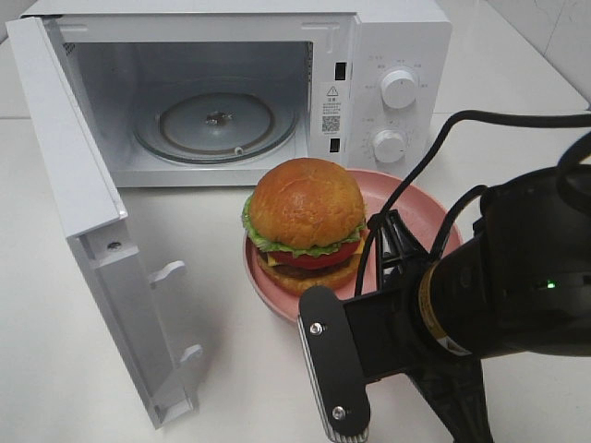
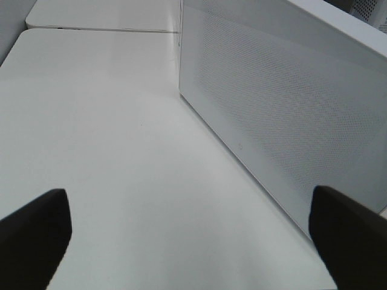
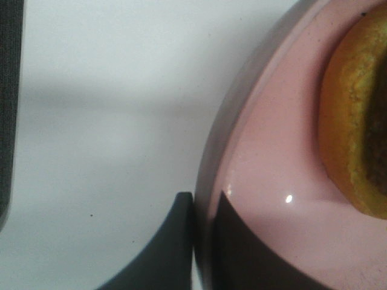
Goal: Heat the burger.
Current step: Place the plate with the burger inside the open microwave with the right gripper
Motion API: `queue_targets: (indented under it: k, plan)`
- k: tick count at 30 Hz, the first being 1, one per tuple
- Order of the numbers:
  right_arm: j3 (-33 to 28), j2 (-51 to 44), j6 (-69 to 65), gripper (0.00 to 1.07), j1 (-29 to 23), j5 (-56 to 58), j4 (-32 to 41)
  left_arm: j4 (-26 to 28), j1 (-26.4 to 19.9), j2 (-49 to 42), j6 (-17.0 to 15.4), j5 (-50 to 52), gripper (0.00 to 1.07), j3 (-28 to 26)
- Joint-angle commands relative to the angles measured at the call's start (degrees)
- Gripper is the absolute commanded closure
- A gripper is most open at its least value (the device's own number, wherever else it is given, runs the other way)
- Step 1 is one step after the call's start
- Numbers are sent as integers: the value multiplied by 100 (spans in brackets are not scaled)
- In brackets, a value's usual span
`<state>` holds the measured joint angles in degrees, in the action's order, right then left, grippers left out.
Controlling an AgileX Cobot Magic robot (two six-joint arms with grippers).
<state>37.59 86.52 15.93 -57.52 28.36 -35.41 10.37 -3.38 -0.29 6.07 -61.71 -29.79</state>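
The burger (image 1: 305, 221) stands upright and whole: a tall stack with a glossy golden-brown bun over green lettuce, red tomato, yellow cheese and a dark patty. It sits off-centre on a pink plate (image 1: 406, 198) held by its rim in the right gripper above the white worktop (image 1: 55, 351), just in front of the open microwave (image 1: 397, 55).

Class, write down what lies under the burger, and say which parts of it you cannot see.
A pink plate lies under the burger. The burger covers its middle, and the right arm hides part of its near rim.
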Motion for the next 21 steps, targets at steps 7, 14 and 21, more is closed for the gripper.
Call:
queue_targets:
  k: [7,14,21]
  plan:
    - [309,-46,1346,107,602,-596,401,29,-11,-97,-11,11,7,6]
    - [378,-46,2555,107,831,-791,1226,29,-11,-97,-11,11,7,6]
    - [424,-46,3461,107,1089,-922,1759,29,-11,-97,-11,11,7,6]
